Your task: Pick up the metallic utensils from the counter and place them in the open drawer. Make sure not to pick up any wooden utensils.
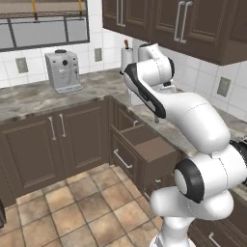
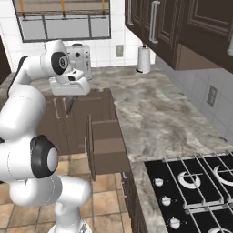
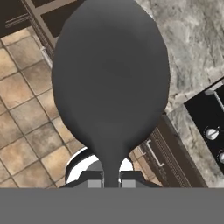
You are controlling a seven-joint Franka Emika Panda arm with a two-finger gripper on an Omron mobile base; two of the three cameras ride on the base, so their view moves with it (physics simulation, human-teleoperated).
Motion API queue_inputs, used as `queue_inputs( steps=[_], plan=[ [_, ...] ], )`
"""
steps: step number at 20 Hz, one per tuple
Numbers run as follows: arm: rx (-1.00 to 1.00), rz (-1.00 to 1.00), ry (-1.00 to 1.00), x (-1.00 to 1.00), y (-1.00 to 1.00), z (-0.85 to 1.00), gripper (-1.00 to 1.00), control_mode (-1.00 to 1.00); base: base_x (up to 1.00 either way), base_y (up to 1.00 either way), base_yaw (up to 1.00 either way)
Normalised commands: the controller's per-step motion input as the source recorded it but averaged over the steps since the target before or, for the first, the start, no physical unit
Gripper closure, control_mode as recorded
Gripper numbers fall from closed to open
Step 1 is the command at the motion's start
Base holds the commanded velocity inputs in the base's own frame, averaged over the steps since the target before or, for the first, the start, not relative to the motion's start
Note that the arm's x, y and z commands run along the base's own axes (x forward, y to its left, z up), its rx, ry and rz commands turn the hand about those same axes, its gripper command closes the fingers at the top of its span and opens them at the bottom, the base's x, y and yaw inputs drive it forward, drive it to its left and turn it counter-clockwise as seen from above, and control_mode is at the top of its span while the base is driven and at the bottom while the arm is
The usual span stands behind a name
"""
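- Gripper (image 3: 111, 181) clamped on slim neck of matte dark grey spoon (image 3: 111, 83); broad smooth oval bowl
- Below: boxy brown wooden drawer (image 1: 144, 142); marbled stone counter (image 2: 154, 113)

Place: we see a rendered home kitchen, L-shaped.
Counter: a grey-brown marbled stone counter (image 2: 154, 113) runs along two walls and meets in a corner.
Cabinets: dark brown wooden doors with silver bar handles stand below the counter, and matching wall cabinets (image 1: 188, 24) hang above it.
Drawer: one dark brown drawer (image 1: 142, 144) stands pulled out under the counter.
Appliances: we find a silver coffee machine (image 1: 62, 71) on the counter and a black stove (image 2: 195, 186) with knobs set into it.
Other signs: a paper towel roll (image 2: 144, 59), white wall tiles with sockets, a window (image 2: 63, 20), and a tan tiled floor (image 1: 72, 202).
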Motion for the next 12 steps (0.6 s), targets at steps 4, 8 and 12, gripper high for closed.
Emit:
queue_inputs(
  steps=[4,8,12],
  plan=[
    [0.0,0.0,0.0,0.0,0.0,0.0,1.0,1.0,0.42,-0.4,0.0],
    [0.01,0.0,0.02,0.04,-0.05,-0.44,1.0,-1.0,0.0,0.0,0.0],
    [0.0,0.03,0.0,0.14,0.0,-0.58,1.0,-1.0,0.0,0.0,0.0]
  ],
)
